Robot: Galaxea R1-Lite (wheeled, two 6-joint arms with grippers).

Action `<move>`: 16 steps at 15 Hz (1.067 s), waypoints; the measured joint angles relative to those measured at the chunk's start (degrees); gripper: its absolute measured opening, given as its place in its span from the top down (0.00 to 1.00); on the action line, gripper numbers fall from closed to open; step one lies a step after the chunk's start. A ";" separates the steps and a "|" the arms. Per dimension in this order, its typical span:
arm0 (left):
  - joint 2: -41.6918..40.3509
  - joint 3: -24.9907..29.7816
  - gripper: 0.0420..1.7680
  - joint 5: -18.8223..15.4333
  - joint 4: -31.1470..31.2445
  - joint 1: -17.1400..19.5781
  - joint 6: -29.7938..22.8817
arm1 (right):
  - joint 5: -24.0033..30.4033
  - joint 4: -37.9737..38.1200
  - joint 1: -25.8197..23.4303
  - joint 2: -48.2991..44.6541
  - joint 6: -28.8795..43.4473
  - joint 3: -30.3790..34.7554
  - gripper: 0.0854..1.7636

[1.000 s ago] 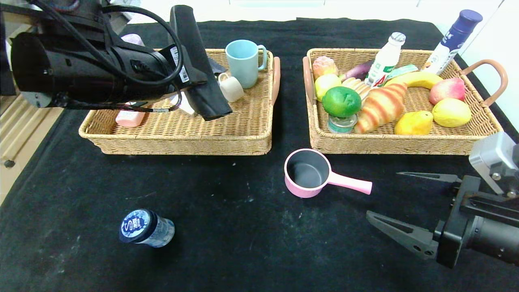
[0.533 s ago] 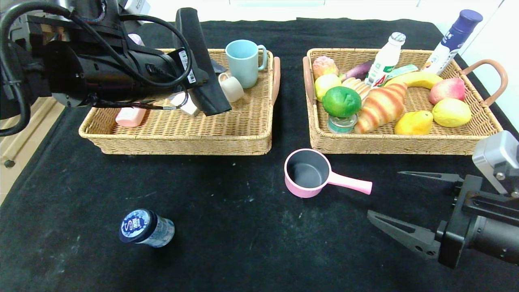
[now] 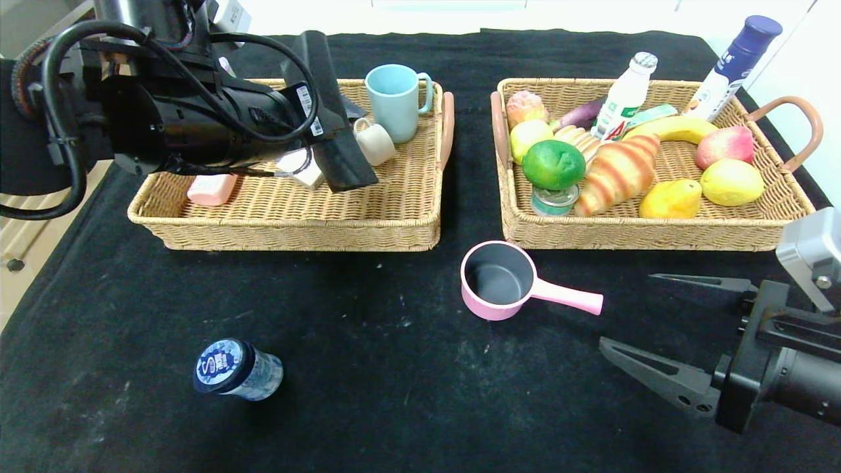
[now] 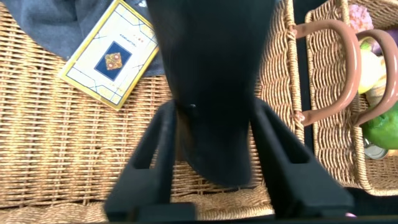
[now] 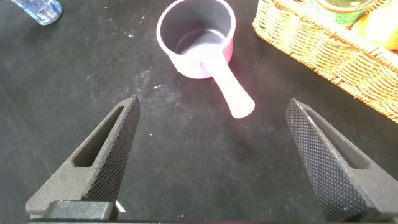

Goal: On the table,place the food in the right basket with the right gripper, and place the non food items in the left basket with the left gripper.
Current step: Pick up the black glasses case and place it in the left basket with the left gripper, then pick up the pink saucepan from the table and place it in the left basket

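Hovering my left hand (image 3: 328,131) over the left basket (image 3: 289,210), grasping a black object (image 4: 211,87) | right hand (image 3: 663,328) idling released above worktop (image 3: 394,394) beside pink pot (image 3: 499,281)

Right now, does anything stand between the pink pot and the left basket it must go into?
Nothing visible does: the cloth between the pink pot and the left basket's near wall is bare. The left gripper, with a black item, hangs over the basket's far part, leaving its near floor free.
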 joint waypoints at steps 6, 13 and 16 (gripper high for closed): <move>0.10 0.96 0.24 3.74 0.24 -0.30 1.33 | -0.02 0.00 0.02 -0.26 0.00 0.00 0.03; -1.95 6.91 0.12 2.82 -1.38 -3.58 3.67 | 0.00 -0.02 0.00 -1.17 0.13 -0.24 0.03; -3.85 9.03 0.09 1.51 -1.11 -7.28 4.94 | -0.09 0.00 -0.09 -1.91 0.38 -0.59 0.03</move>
